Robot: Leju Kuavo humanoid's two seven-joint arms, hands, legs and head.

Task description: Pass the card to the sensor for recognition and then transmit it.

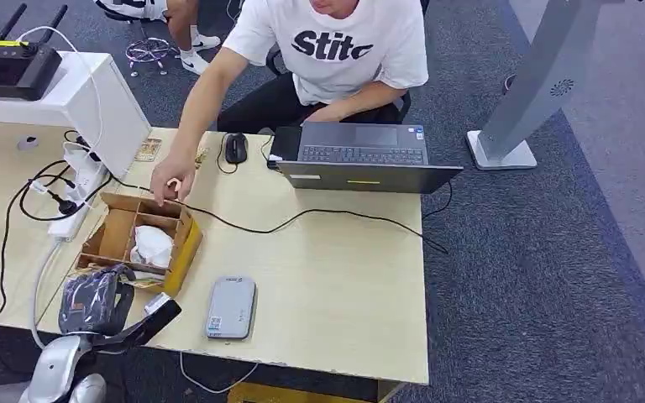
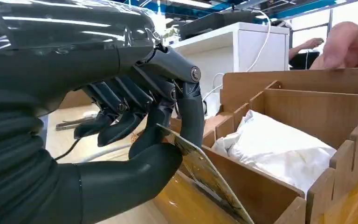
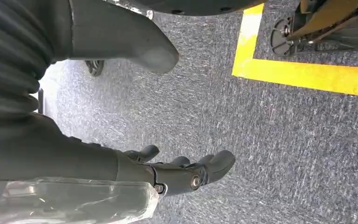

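Observation:
My left hand point(image 1: 94, 300) is at the near end of a wooden divided box point(image 1: 116, 238) on the table's front left. In the left wrist view the hand point(image 2: 135, 140) pinches a thin printed card point(image 2: 205, 175) between thumb and finger; the card leans against the box's near wall point(image 2: 261, 186). A flat grey sensor device point(image 1: 231, 308) lies on the table just right of the box. My right hand point(image 3: 182, 172) hangs over grey carpet, fingers apart, holding nothing.
A person sits across the table with one hand point(image 1: 170, 180) on the box's far edge. White crumpled packing point(image 1: 153, 245) fills one compartment. A laptop point(image 1: 361, 155), a mouse point(image 1: 235, 148), a power strip point(image 1: 76, 197) and a black cable point(image 1: 319, 217) are on the table.

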